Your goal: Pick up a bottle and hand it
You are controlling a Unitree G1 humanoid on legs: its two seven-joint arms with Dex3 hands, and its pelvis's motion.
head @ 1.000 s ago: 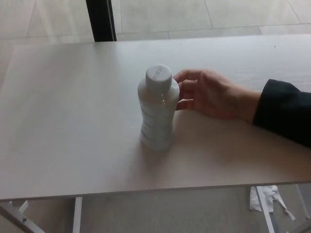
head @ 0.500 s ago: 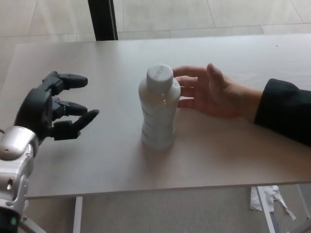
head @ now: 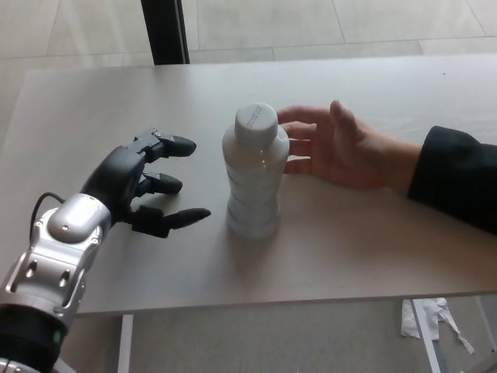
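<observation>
The bottle (head: pixel 253 172) stands upright on the table (head: pixel 101 101), a pale ribbed bottle with a white cap, roughly in the middle of the tabletop. The robot's left hand (head: pixel 144 185) is to the left of the bottle, above the table surface, with its thumb and two fingers spread apart and pointing toward the bottle. It holds nothing. The lowest fingertip (head: pixel 198 213) is near the bottle's lower body but apart from it; a strip of bare table shows between them. The upper finger (head: pixel 177 142) reaches out at about the height of the bottle's shoulder, also clear of it. The silver forearm (head: pixel 54 256) runs down from the hand toward the near left edge of the table. The robot's right hand does not show.

On the other side of the bottle, a person's hand (head: pixel 338 148) rests on the table, palm open toward the bottle, its fingers just beside the bottle's upper body; whether they touch it cannot be told. A dark sleeve (head: pixel 454 179) continues from that hand to the right.

Behind the bottle the table is bare up to its far edge, where a dark post (head: pixel 163 31) rises from the floor. In front of the bottle bare tabletop runs to the near edge. Left of the bottle, the robot's hand takes up the room.
</observation>
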